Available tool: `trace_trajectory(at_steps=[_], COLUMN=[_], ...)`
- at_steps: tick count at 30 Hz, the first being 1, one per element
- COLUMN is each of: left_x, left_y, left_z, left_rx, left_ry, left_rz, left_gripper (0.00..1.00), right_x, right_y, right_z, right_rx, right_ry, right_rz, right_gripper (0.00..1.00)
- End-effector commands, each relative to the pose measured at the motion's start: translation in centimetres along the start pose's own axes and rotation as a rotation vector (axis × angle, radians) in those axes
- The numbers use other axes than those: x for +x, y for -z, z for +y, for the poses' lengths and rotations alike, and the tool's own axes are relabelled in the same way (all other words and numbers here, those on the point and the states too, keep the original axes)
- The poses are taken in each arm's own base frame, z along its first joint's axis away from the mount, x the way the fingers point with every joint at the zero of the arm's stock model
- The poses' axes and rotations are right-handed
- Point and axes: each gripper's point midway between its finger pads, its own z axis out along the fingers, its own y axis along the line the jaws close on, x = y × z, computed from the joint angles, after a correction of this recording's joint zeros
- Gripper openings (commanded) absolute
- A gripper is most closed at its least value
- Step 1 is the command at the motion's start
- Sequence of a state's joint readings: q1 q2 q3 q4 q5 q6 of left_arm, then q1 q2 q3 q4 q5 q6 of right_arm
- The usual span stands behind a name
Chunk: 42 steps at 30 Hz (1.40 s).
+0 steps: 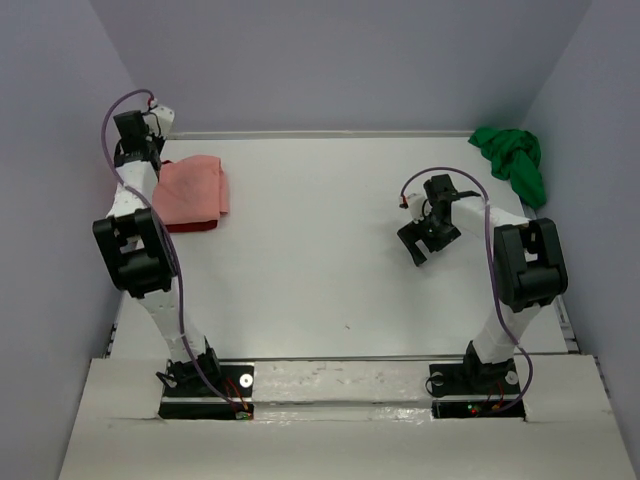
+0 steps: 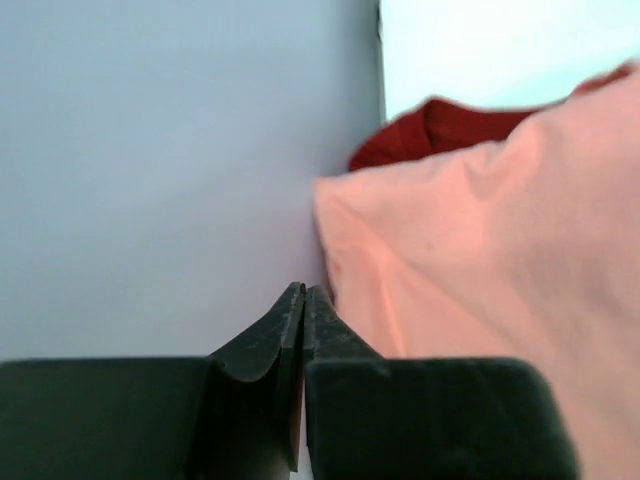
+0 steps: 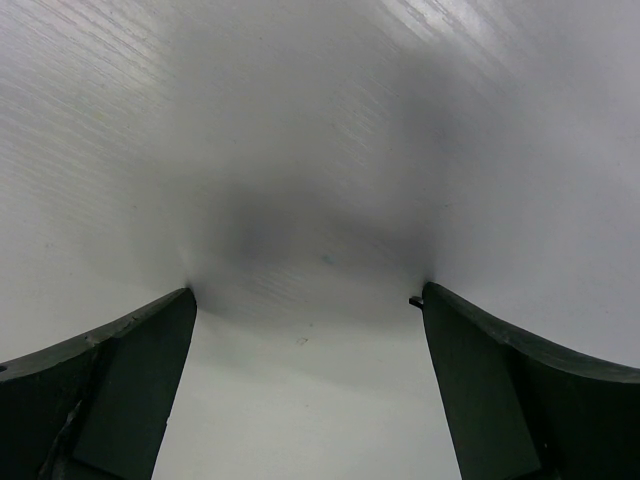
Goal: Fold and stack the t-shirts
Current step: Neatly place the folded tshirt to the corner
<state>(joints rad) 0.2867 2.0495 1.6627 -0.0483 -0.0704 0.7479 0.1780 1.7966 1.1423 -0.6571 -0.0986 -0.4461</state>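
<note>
White table, grey walls. Far left: salmon-pink shirt atop dark red shirt; left gripper pinched closed, empty, just beside. Right gripper spread wide, empty. Green shirt bunched far right: risk of dragging off edge.

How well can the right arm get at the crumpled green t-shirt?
Probably yes. The green t-shirt lies in the far right corner, on that arm's side; the right end effector hangs open over bare table with nothing between them. The corner walls may cramp the approach.
</note>
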Motion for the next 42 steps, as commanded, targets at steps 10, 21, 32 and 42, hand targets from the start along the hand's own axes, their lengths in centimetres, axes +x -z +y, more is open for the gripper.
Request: trace_trajectory(at_steps=[10, 21, 32, 42], left_x=[-7.8, -1.2, 0.0, 0.9], left_y=[23.6, 26.7, 29.8, 30.0], left_z=[-4.0, -14.8, -17.7, -19.7], left_rx=[0.249, 0.456, 0.530, 0.637], left_ry=[0.190, 0.215, 0.157, 0.168], left_rz=[-0.429, -0.489, -0.676, -0.668], left_gripper=[0.57, 0.87, 0.99, 0.99], right_x=[-0.6, -2.6, -2.0, -2.4], right_y=[2.3, 6.9, 7.0, 7.8], right_z=[-5.8, -8.2, -9.4, -10.4], right_rx=[0.355, 0.483, 0.456, 0.477], right_ry=[-0.027, -0.142, -0.245, -0.295], right_rz=[-0.059, -0.242, -0.281, -0.298], right_gripper=[1.00, 1.00, 1.00, 1.00])
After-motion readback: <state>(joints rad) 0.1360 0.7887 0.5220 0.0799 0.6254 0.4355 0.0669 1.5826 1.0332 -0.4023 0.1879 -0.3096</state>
